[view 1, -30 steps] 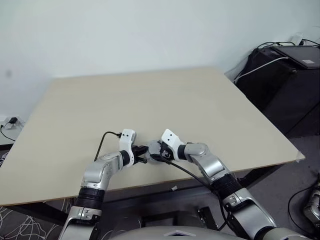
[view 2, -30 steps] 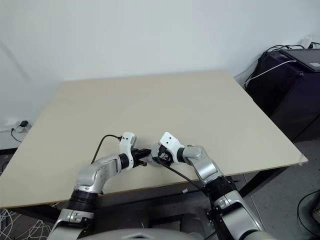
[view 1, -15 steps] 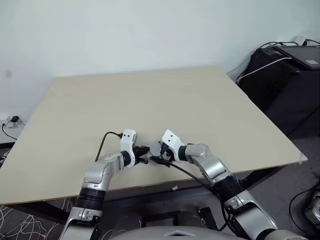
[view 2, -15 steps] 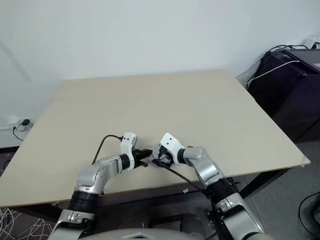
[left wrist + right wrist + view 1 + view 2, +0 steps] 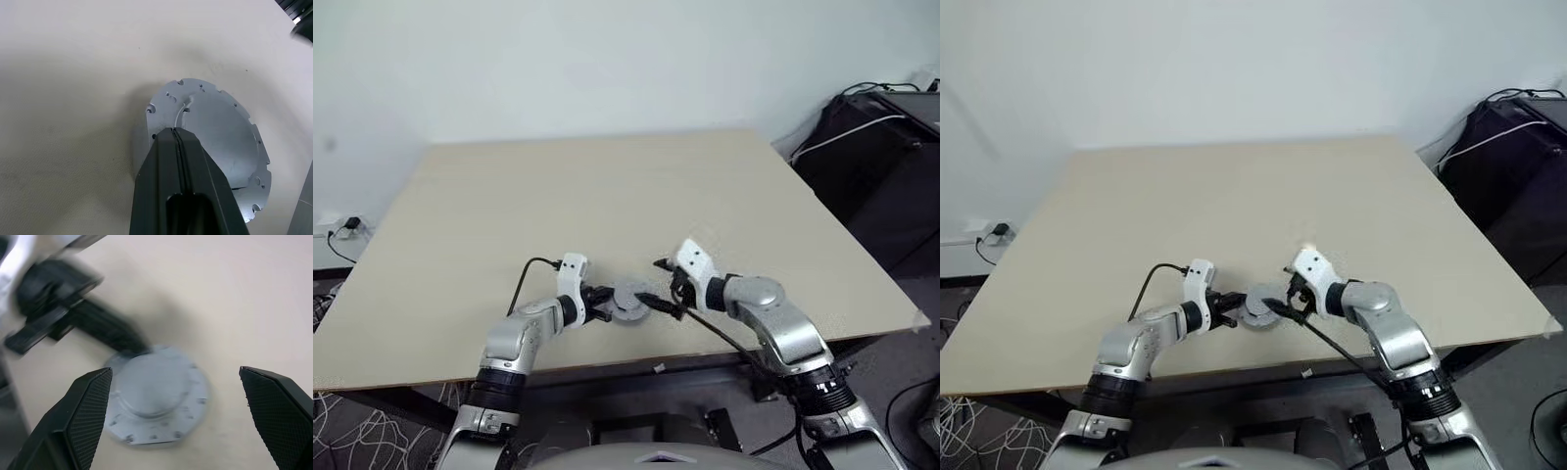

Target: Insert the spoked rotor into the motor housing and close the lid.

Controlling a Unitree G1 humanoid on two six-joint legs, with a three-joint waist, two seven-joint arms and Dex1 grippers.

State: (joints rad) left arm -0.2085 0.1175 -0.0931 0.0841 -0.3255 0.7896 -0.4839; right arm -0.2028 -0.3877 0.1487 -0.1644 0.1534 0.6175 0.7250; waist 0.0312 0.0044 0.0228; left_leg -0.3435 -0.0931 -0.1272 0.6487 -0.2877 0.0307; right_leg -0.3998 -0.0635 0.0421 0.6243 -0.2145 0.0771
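1. A pale wooden table [image 5: 607, 196] takes up most of the scene, and both arms work at its near edge, close to the middle.
2. The lid [image 5: 628, 301], a silvery-grey round cap with small notches and holes around its rim and a raised round centre, lies flat on the motor housing between the two grippers.
3. The left gripper [image 5: 177, 134] has its two black fingers pressed tight together, no gap at all, and their joined tip sits over the lid's left rim; I can't tell whether it presses on the metal or hangs just above it.
4. The right gripper [image 5: 178, 396] is spread wide open with nothing between its fingers.
5. One of those black fingers [image 5: 88, 406] frames the lid on one side in the right wrist view and the other stands well off on the opposite side, neither touching it.
6. From overhead the right gripper sits just right of the lid, angled in toward it from the right.
7. Far right, beyond the table, there's dark equipment [image 5: 862, 147] with white cables draped over it.
8. At far left, a cable plug [image 5: 342, 227] lies beside the table.
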